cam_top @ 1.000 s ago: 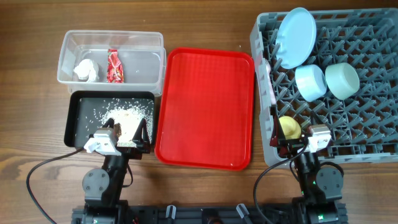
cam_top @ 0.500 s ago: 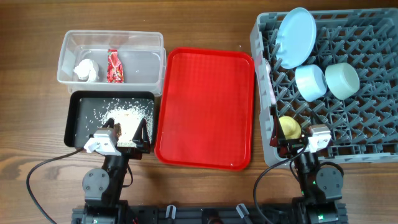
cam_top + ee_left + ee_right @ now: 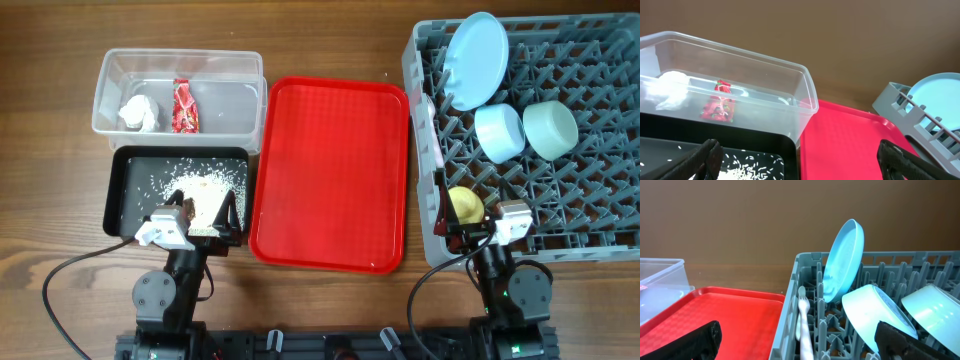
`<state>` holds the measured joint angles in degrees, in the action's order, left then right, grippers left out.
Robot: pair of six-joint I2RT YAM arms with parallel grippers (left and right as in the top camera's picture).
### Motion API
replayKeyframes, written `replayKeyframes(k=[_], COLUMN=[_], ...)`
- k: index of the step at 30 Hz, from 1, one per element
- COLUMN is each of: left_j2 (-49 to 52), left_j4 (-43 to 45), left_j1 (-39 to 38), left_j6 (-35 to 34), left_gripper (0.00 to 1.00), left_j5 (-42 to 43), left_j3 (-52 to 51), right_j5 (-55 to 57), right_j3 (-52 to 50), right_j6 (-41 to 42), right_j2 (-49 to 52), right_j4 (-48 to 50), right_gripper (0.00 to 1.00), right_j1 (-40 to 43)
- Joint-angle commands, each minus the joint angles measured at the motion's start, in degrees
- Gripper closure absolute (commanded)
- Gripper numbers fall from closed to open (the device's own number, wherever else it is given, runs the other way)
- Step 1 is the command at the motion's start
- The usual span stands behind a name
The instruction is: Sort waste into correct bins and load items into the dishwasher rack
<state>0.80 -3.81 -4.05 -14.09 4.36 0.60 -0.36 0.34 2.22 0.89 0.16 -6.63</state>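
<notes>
From overhead, the clear tub [image 3: 250,100] sits at the far left corner of the tabletop. It holds the crumpled white napkin [image 3: 138,113] and, just beside it, the red snack wrapper [image 3: 184,106]. The black tray [image 3: 125,195] lies against the tub's near side, with rice scraps [image 3: 205,190] scattered in it. The left gripper [image 3: 208,212] hangs over the tray's near edge. The red serving tray [image 3: 330,175] lies bare mid-table. The dishwasher rack [image 3: 580,200] fills the right side. In it, the light blue plate [image 3: 476,60] stands among the far pegs, and the light blue bowl [image 3: 499,131] and pale green bowl [image 3: 550,128] sit side by side. A white plastic utensil [image 3: 432,130] lies along the rack's left wall; whether it is the spoon or the fork cannot be told. The yellow cup [image 3: 464,205] sits in the near left corner, by the right gripper [image 3: 470,224].

In the left wrist view, the left gripper [image 3: 797,155] is spread wide with nothing between its fingers [image 3: 705,160]. Ahead of it are the black tray [image 3: 775,142] with rice and the tub [image 3: 805,75] with napkin and wrapper.

In the right wrist view, the right gripper [image 3: 797,332] is also spread wide and empty. The plate [image 3: 842,262] stands on edge in the rack [image 3: 805,262], the two bowls lie tipped on their sides, and the utensil [image 3: 802,317] rests near the left wall.
</notes>
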Motion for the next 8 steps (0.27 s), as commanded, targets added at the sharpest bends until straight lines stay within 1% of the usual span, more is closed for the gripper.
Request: replayKeyframes(k=[1,8], left_j2=[-0.42,-0.42], left_j4=[-0.26,-0.26], left_j1=[0.33,0.33], left_j6=[-0.31,-0.31], left_gripper=[0.00,0.00], left_j5=[0.04,0.04], left_j3=[-0.26,-0.26], right_j5=[0.35,0.35], right_j3=[-0.04,-0.04], right_j6=[-0.68,-0.70], right_j2=[-0.68,-0.63], right_j4=[0.26,0.26], right_gripper=[0.00,0.00], right_j1=[0.28,0.28])
